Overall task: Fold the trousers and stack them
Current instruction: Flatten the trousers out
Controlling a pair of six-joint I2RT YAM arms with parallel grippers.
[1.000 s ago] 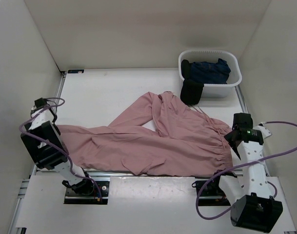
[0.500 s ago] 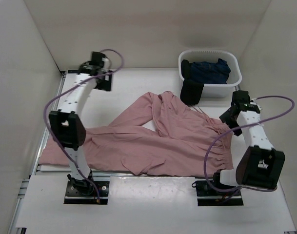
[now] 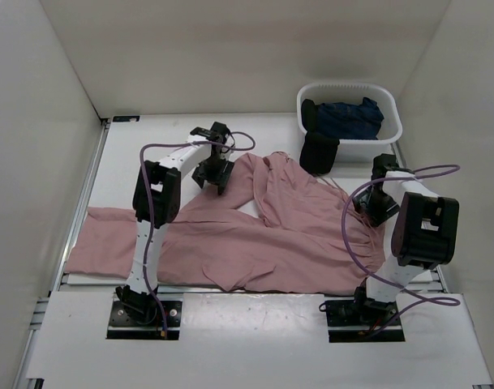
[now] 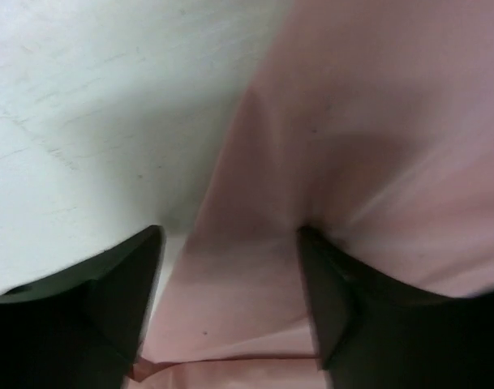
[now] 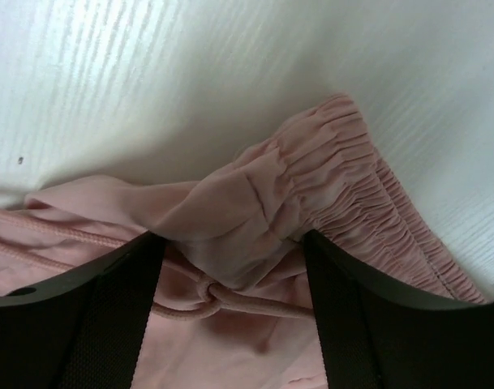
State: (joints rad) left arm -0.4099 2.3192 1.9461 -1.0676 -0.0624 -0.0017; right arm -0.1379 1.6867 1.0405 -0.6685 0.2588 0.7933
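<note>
The dusty-pink trousers [image 3: 263, 235] lie spread across the table, one leg running to the near left, the other folded up toward the far middle. My left gripper [image 3: 214, 180] is open and pressed down over the edge of the upper leg; in the left wrist view the pink fabric [image 4: 311, 203] lies between the black fingers [image 4: 109, 300]. My right gripper [image 3: 375, 207] is open over the gathered elastic waist [image 5: 344, 186] at the right; a knotted pink drawstring [image 5: 214, 296] lies between its fingers [image 5: 360, 324].
A white basket [image 3: 350, 121] at the far right holds dark navy garments [image 3: 348, 115], with a black piece [image 3: 318, 152] hanging over its front. White walls enclose the table on three sides. Purple cables loop from both arms.
My left arm swung from the near left to the far side, then came down onto the upper trouser leg. My right arm reached forward to the waistband. The near-left leg end now lies uncovered.
</note>
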